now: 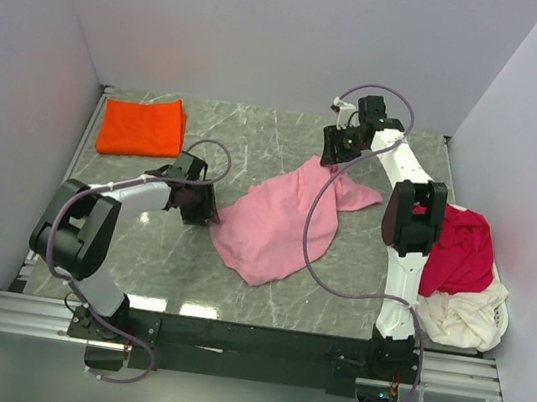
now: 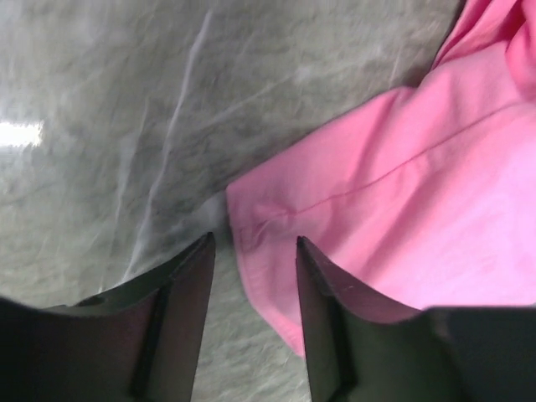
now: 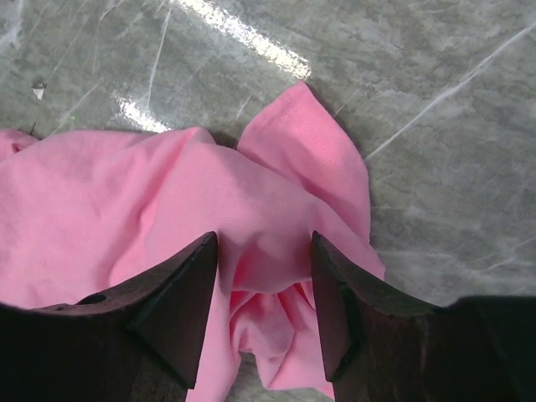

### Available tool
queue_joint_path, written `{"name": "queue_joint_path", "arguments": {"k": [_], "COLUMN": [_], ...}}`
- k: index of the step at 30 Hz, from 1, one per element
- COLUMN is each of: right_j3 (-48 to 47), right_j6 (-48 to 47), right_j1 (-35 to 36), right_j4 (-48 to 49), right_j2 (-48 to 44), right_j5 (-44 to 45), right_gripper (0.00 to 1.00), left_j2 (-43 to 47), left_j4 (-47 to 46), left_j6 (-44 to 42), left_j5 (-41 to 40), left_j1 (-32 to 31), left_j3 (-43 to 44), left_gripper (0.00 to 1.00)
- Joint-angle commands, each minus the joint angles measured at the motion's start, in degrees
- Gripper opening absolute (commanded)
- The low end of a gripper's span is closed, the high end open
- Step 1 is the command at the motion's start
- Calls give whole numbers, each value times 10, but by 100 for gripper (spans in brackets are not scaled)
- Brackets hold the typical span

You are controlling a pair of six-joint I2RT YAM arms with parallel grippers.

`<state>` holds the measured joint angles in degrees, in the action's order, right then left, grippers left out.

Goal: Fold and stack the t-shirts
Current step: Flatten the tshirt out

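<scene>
Grabbing the soft light pink cloth t-shirt [image 1: 280,225] is the step now. Left gripper [image 2: 255,251] and right gripper [image 3: 265,247] stand open, pink edges between their jaws. Next, squeeze shut and pull flat.

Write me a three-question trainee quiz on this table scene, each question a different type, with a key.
1. True or false: the orange-red t-shirt lies folded at the far left of the table.
2. Multiple choice: what lies between the fingers of both the left tool and the right tool? A. the pink t-shirt. B. the orange-red t-shirt. C. nothing.
3. Short answer: which t-shirts lie heaped at the table's right edge?

Key
1. True.
2. A.
3. The crimson t-shirt and the cream t-shirt.
</scene>
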<state>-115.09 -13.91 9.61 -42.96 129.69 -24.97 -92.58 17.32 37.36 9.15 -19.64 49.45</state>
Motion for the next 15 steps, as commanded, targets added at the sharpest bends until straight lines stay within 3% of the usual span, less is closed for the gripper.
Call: {"name": "queue_joint_path", "arguments": {"k": [1,6,12,15], "right_j3": [-23,-22,-21,-24], "right_j6": [6,7,6,1], "right_j1": [8,8,9,9], "right_j4": [2,2,-2,-7], "right_j2": [-1,0,0,-3], "right_j5": [6,9,11,13], "right_gripper": [55,51,44,32], "left_j2": [-33,-70,-89,-79], "left_j4": [1,16,12,17], "left_j6": [3,0,-7,-15], "left_j5": [-28,-55,-62,-60], "left_j1": [-9,-19,-22,-22], "left_j3": [18,40,44,52], "left_gripper": [48,37,10,0]}}
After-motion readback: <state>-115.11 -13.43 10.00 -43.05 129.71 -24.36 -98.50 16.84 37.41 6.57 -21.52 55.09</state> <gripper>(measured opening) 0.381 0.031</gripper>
